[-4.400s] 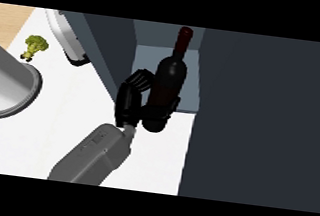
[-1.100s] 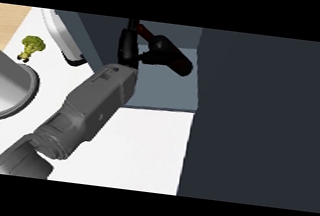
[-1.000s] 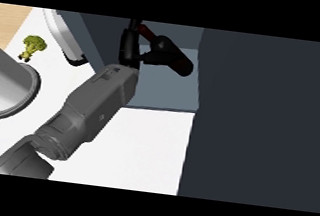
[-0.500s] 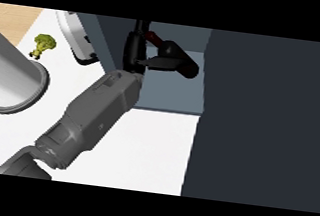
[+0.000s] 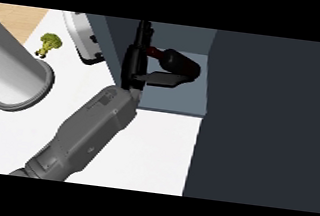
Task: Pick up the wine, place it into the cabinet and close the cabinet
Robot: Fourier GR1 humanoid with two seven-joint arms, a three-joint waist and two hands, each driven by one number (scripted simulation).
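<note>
The wine bottle (image 5: 179, 64), dark with a reddish neck, sits inside the open cabinet (image 5: 171, 103), on its blue-grey floor. My left hand (image 5: 139, 68) is at the bottle's left side, within the cabinet opening. Its fingers (image 5: 138, 39) point straight up the picture, and the thumb (image 5: 163, 78) reaches rightward just below the bottle, touching or nearly touching it. The hand looks open, not curled round the bottle. The grey forearm (image 5: 89, 131) runs up from the lower left. The dark cabinet door (image 5: 273, 124) fills the right side. My right hand is out of view.
A big grey cylinder with a rim (image 5: 8, 71) lies at the left. A small broccoli (image 5: 49, 43) rests on the white counter (image 5: 153, 154) beside a grey-white appliance (image 5: 83, 35) next to the cabinet's left wall.
The fingers have straightened from a curl round the bottle. The bottle stays in the cabinet, and the whole scene has shifted right in view.
</note>
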